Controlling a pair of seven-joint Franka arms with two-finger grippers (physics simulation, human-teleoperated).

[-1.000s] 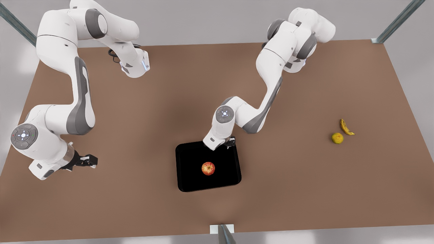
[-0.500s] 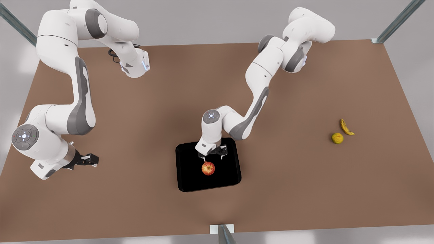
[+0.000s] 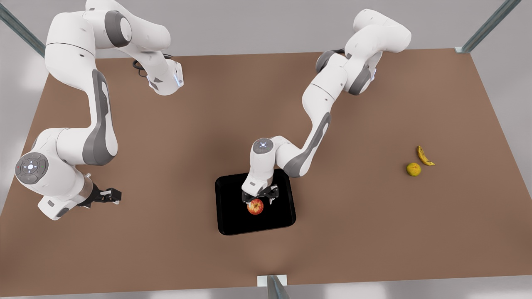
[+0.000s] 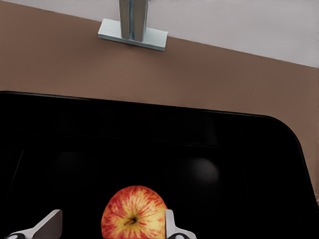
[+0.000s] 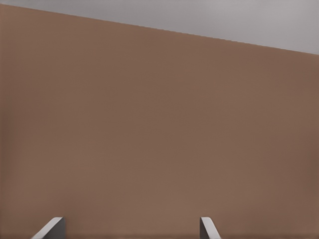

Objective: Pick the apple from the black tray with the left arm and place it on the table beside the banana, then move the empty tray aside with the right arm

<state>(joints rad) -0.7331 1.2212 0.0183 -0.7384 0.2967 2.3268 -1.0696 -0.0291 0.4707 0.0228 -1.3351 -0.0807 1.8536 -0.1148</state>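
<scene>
Across the brown counter (image 3: 174, 174) things lie spread widely, and that spread suits a job split between two arms. Near the middle sits the black tray (image 3: 232, 216), the largest loose thing and within reach of both arms. Its low rim keeps whatever rolls inside it, so the fruit has to be lifted out, not pushed.

Left arm next: it reaches from the far side of the counter and bends down over the tray, wrist nearly upright, so the left gripper (image 3: 260, 198) comes at the fruit from above. Its jaws stand apart. In the left wrist view one fingertip (image 4: 168, 224) sits right at the fruit's side and the other fingertip (image 4: 47, 223) stands well off it, so nothing is clamped yet and the grip looks off-centre.

By the front view's left edge the right gripper (image 3: 111, 194) waits low over bare counter, jaws apart, kept clear until the tray is empty.

Smaller still is the apple (image 3: 255, 206), resting on the tray floor near its centre, just below the left gripper and not yet lifted.

Well apart, toward the front view's right, a round yellow-green fruit (image 3: 413, 169) lies just beside the banana (image 3: 424, 156). The apple should land on the open counter around that pair.
</scene>
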